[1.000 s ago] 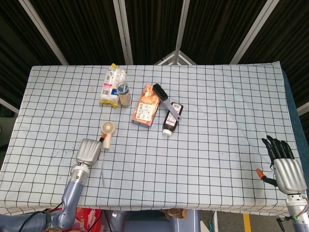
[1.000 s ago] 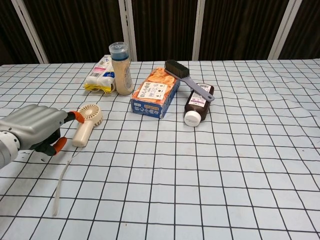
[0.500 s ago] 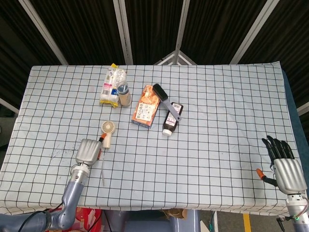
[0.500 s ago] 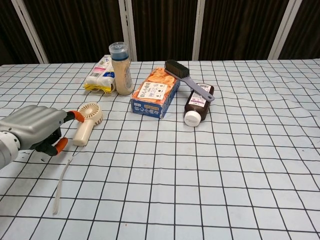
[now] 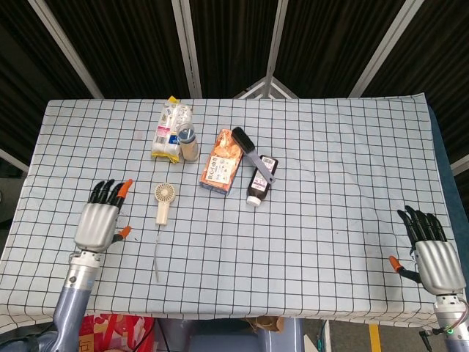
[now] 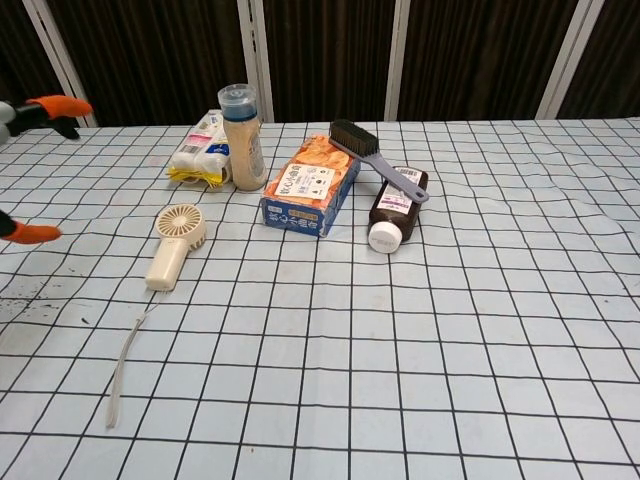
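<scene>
We see our left hand [image 5: 98, 216] held flat over the checked tablecloth [image 5: 330, 183], fingers spread and holding nothing. Just to its right lies the small cream handheld fan [image 5: 163, 202], apart from the fingers, its strap [image 5: 156, 257] trailing back toward the table's near edge. Farther off to the right and away from the hand stand a capped bottle [image 5: 188, 142] and a white packet [image 5: 169, 130], then an orange box [image 5: 221, 164] with a brush [image 5: 253, 155] resting across it and onto a dark bottle [image 5: 260, 179] lying on its side. Our right hand [image 5: 431, 249] rests at the far right edge, fingers apart, well clear of everything.
</scene>
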Motion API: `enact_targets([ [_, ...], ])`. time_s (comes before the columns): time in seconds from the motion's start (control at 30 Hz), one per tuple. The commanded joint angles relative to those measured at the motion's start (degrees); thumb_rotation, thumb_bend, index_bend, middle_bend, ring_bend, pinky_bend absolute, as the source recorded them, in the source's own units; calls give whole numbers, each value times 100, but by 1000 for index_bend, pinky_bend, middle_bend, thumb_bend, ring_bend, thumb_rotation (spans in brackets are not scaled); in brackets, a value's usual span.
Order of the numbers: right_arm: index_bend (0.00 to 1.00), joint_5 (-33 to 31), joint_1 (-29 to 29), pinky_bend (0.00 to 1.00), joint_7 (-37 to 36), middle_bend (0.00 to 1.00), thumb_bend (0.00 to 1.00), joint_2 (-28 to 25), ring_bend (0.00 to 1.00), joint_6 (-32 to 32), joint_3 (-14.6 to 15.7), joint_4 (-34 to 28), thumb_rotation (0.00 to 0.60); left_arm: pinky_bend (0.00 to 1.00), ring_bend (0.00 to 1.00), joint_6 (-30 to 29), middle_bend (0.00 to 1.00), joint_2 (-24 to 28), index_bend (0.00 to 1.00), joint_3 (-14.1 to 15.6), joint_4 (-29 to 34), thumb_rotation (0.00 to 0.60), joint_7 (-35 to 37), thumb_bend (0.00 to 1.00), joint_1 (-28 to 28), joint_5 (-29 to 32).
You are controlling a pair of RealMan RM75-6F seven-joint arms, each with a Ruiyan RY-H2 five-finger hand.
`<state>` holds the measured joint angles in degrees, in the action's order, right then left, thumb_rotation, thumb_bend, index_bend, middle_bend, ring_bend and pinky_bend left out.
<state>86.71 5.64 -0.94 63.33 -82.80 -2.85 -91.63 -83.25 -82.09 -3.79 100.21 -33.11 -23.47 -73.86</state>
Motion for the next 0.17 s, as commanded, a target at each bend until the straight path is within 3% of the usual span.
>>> enact_targets([
  [0.03,43,-4,0,0,28,0,279,9,0,-6,-4,-4,600,1,0,-321,14,466,0,414,156,600,290,169,415,-356],
  [0.17,43,-13,-4,0,66,0,280,21,0,-15,-9,-13,600,0,0,-627,0,763,0,734,38,600,546,146,767,-740],
])
